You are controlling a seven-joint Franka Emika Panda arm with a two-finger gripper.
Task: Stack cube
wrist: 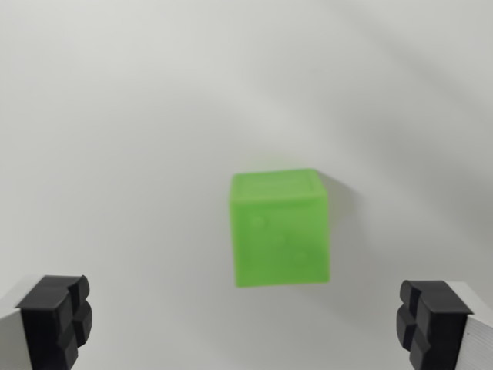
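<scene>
— Green plastic cube [280,228], blurred, sat alone on the plain white surface [115,116], ahead of the jaws and right of their midline. Black-padded gripper [245,327] spread wide, empty.

— Risked closing off-centre, then: nudged aside, or pinched by a corner. No second cube seen anywhere for stacking.
</scene>
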